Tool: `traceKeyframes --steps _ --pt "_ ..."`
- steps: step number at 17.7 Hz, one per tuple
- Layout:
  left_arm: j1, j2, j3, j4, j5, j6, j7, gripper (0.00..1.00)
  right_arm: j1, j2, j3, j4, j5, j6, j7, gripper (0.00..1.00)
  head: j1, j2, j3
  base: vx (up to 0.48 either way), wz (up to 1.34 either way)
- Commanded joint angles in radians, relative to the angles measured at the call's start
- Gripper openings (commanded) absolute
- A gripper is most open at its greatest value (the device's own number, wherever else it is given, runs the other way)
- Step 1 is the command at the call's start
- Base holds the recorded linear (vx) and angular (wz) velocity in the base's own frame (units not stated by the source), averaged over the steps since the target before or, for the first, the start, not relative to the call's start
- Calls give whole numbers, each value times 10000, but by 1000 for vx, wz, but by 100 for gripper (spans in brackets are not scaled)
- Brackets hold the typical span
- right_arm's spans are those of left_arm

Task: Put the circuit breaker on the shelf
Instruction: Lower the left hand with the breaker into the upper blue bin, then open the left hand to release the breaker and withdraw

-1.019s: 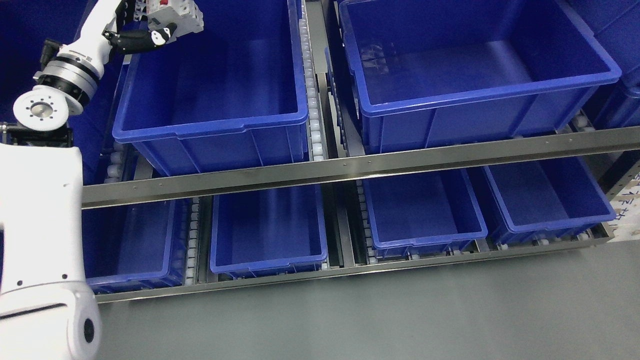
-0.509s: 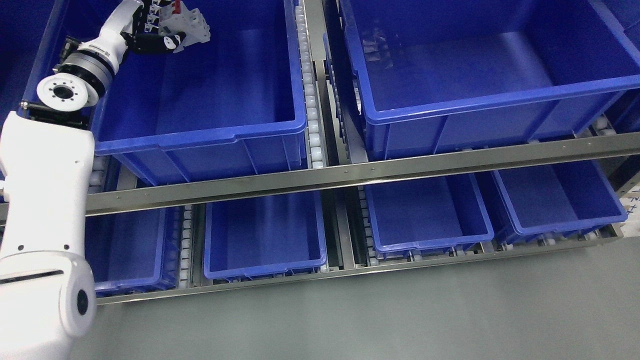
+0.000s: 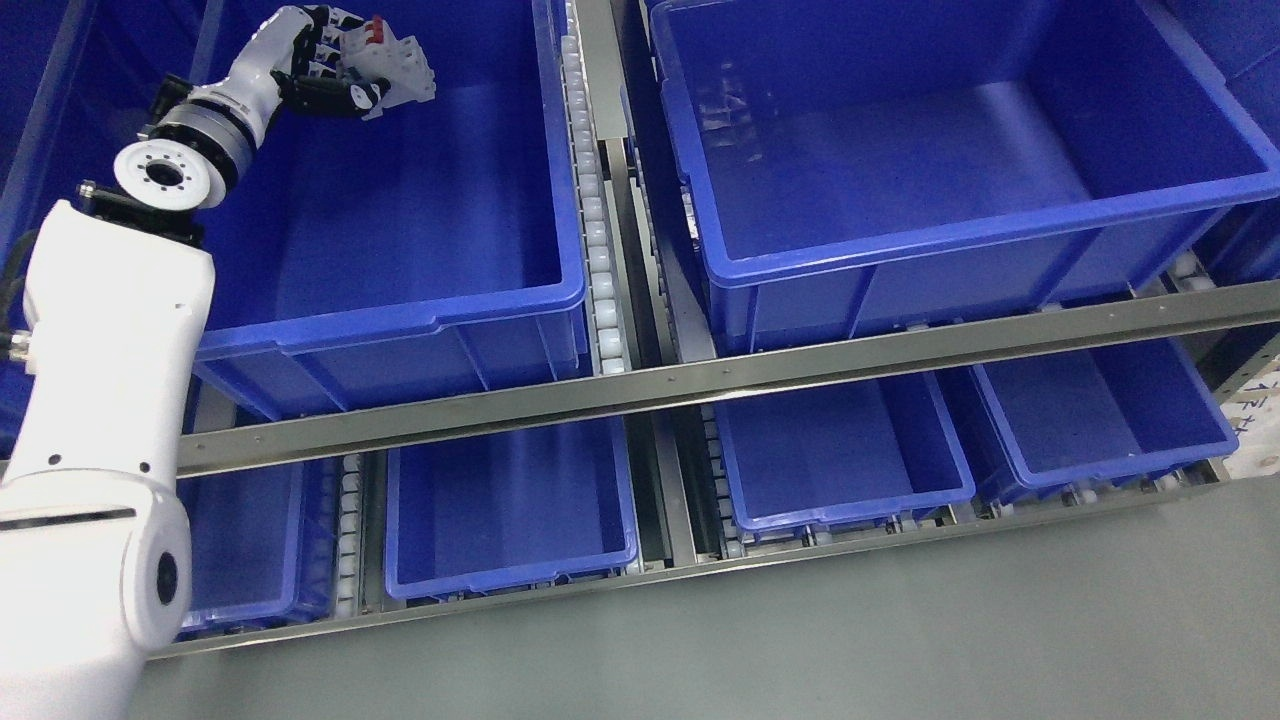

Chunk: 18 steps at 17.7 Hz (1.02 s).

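Seen from the head view, the left arm (image 3: 100, 420) rises along the left edge of the frame and reaches into the upper-left blue bin (image 3: 400, 310), which sits on the shelf (image 3: 700, 375) at its upper tier. The left hand (image 3: 325, 70) has its dark fingers (image 3: 335, 92) clamped around the circuit breaker (image 3: 395, 72), a white block with a small red part on top. The breaker is held toward the far side of that bin's opening, about midway between left and right, above the bin floor; whether it touches the wall behind cannot be told. A second large blue bin (image 3: 960, 230) stands on the same tier to the right, separated from the first by a track of white rollers (image 3: 595, 250). Below the metal front rail, the lower tier carries four smaller blue bins (image 3: 510, 500) side by side, the leftmost partly hidden by the arm. Grey floor (image 3: 800, 640) fills the bottom of the frame.
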Motion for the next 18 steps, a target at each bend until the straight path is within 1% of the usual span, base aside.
traceKeyframes --steps 1,6,8,9,10,11,14,17,18 --pt "-140 -209 -1147 1532 -36 1 35 20 1 -175 199 0 1 317 -11 100 0 0 0 99 -81" --pt "-79 -117 -1608 1839 -36 1 219 22 1 -175 199 0 1 332 -11 100 0 0 0 94 -95" --pt "-63 -86 -1639 1839 -36 1 204 29 1 -175 199 0 1 332 -11 100 0 0 0 89 -94" --pt "-63 -71 -1669 1839 -36 1 204 34 1 -175 199 0 1 317 -11 100 0 0 0 83 -88" --pt "-124 -41 -1730 1839 -36 1 204 50 1 -175 199 0 1 332 4 100 0 0 0 83 -88" --pt "-140 20 -1761 1824 -36 1 204 59 1 -175 199 0 1 332 4 100 0 0 0 88 -91" --pt "-140 251 -1761 1778 -36 1 204 73 1 -175 199 0 1 332 4 100 0 0 0 61 -78" --pt "-155 466 -1410 1458 86 -45 356 80 1 -175 199 0 1 317 -11 100 0 0 0 7 -20" --pt "-110 420 -391 833 223 -45 873 86 1 -175 199 0 1 332 -11 100 0 0 0 11 21"
